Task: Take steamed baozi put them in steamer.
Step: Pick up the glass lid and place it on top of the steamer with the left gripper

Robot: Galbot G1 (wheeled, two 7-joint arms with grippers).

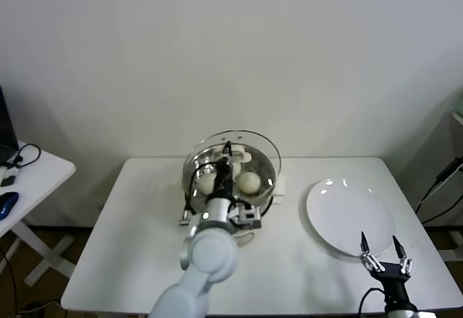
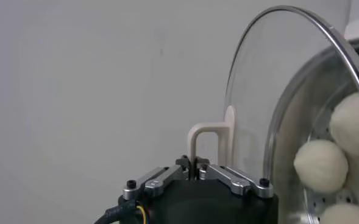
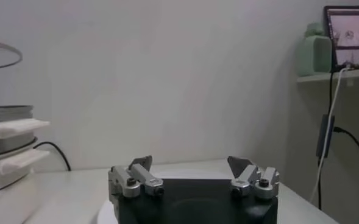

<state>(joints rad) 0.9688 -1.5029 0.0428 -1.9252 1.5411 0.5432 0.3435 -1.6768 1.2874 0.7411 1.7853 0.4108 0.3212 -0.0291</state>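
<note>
The steel steamer (image 1: 269, 186) stands at the table's back middle on a cream base. At least two cream-white baozi (image 1: 249, 182) (image 1: 206, 183) lie in it; the left wrist view shows three (image 2: 320, 165) on the perforated floor, inside the steel wall (image 2: 289, 140). My left gripper (image 1: 227, 152) (image 2: 193, 164) is shut on the cream handle (image 2: 209, 131) of the round glass lid (image 1: 253, 148) (image 2: 270, 79), which it holds tilted over the steamer. My right gripper (image 1: 380, 246) (image 3: 191, 164) is open and empty at the near edge of the white plate (image 1: 347, 209).
The white plate holds nothing. A small side table (image 1: 29, 173) with cables stands left of the main table. A cable runs down at the far right (image 1: 441, 181). The steamer's side handles (image 3: 11, 128) show in the right wrist view.
</note>
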